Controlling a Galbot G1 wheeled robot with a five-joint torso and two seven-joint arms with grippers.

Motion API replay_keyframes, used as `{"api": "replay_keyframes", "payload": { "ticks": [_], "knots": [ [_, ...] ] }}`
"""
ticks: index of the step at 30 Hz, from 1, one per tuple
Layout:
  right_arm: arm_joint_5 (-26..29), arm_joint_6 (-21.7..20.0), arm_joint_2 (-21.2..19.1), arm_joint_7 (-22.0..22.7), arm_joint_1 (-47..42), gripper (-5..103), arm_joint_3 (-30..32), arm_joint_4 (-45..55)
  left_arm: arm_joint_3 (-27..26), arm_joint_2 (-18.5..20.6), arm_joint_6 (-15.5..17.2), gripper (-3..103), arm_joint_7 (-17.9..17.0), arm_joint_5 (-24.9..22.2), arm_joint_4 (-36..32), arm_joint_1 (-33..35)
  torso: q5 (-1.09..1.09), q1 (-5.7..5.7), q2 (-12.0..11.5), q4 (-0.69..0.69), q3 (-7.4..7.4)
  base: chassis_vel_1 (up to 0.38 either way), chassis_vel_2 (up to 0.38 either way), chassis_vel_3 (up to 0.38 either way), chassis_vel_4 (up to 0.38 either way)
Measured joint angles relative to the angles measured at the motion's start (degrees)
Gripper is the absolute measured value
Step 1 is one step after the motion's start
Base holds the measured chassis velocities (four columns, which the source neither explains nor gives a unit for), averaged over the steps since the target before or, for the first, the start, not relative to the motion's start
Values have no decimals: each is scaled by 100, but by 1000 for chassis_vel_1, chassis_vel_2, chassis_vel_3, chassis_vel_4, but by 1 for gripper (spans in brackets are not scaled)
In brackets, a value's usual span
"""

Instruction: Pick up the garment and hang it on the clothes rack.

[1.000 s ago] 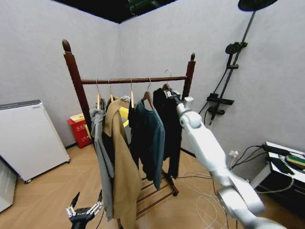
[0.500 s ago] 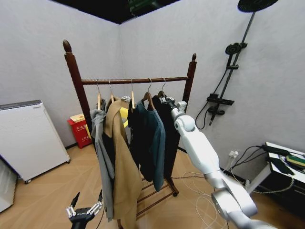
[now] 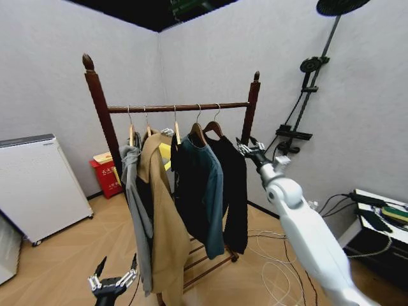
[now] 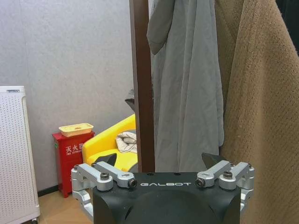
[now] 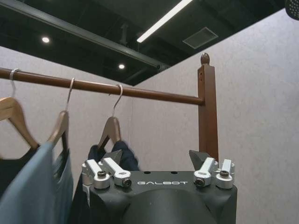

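The black garment (image 3: 233,188) hangs on a wooden hanger (image 3: 213,128) whose hook sits over the bar of the clothes rack (image 3: 185,107), at the right end beside the teal jacket (image 3: 205,185). My right gripper (image 3: 250,146) is open, just right of the garment's shoulder and apart from it. In the right wrist view the right gripper (image 5: 154,158) holds nothing, with the hanger (image 5: 111,131), the garment's collar (image 5: 124,151) and the rack's bar (image 5: 154,94) beyond it. My left gripper (image 3: 115,279) hangs open low near the floor, in front of the rack; the left wrist view shows that gripper (image 4: 161,163) facing the rack post (image 4: 141,84).
A long tan coat (image 3: 162,217) and a grey garment (image 3: 131,185) hang at the rack's left. A white appliance (image 3: 35,185) and a red box (image 3: 108,173) stand by the left wall. Cables (image 3: 274,255) lie on the floor; a shower fixture (image 3: 306,95) is on the right wall.
My right gripper has let go of the hanger and drawn back to the right. The black garment now hangs free on the bar. The left arm has not moved.
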Motion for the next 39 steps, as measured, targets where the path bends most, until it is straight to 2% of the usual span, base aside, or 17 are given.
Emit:
{"api": "replay_keyframes", "payload": {
  "ticks": [2,4,5,7,8,11,12,13,14,15,16,18,24,30,32,35,39],
  "knots": [
    [50,-90,43,170,-975,92,549,665,0,0,0,100,-1,0,0,0,-2,0,0,2,0,0,0,0,0],
    [34,-80,84,195,-1299,97,786,813,0,0,0,100,1,0,0,0,-2,0,0,3,0,0,0,0,0],
    [-28,2,179,176,-1907,99,1239,989,0,0,0,100,-1,0,0,0,-3,0,0,3,0,0,0,0,0],
    [-160,203,390,92,-2725,99,1748,1101,-1,1,0,100,-1,0,0,0,-2,0,0,2,0,0,0,0,0],
    [-160,203,390,92,-2725,99,1748,1101,-1,1,0,100,-1,0,0,0,-2,0,0,2,0,0,0,0,0],
    [-301,764,1257,-103,-4350,100,2528,1261,0,0,0,100,1,0,0,0,0,0,0,0,0,0,0,0,0],
    [-353,955,1455,-123,-4718,100,2595,1281,0,0,0,100,1,0,0,0,-1,0,1,0,-1,0,0,0,0],
    [-353,955,1455,-123,-4718,100,2595,1281,0,0,0,100,1,0,0,0,-1,0,1,0,-1,0,0,0,0],
    [-492,1343,1767,-140,-5320,100,2619,1294,0,1,0,100,0,0,0,-1,-1,-1,1,-1,0,0,0,0,0],
    [-573,1601,1908,-143,-5642,100,2578,1275,0,1,0,100,0,0,0,0,-4,-1,1,-3,-1,0,0,0,0],
    [-573,1601,1908,-143,-5642,100,2578,1275,0,1,0,100,0,0,0,0,-4,-1,1,-3,-1,0,0,0,0],
    [-746,2133,2047,-79,-6158,100,2312,1120,0,0,0,100,1,0,0,-1,-3,-1,1,0,0,0,0,0,0],
    [-911,2234,2216,8,-6315,100,1925,1180,0,0,0,100,0,0,0,0,-2,1,0,3,0,0,0,0,0],
    [-1118,1827,2343,-174,-6010,100,1635,1521,0,0,0,100,0,0,0,0,-2,2,-1,3,1,0,0,0,0],
    [-1160,1724,2342,-324,-5929,100,1604,1613,0,0,0,100,0,0,0,0,-2,2,-1,4,1,0,0,0,0],
    [-1136,1461,2291,-830,-5951,100,1611,1830,0,0,0,100,0,0,0,0,-3,2,-1,2,1,0,0,0,0],
    [-1073,1380,2263,-1000,-5997,100,1613,1881,0,0,0,100,0,0,0,-1,-2,1,-1,1,1,0,0,0,0]
  ]
}}
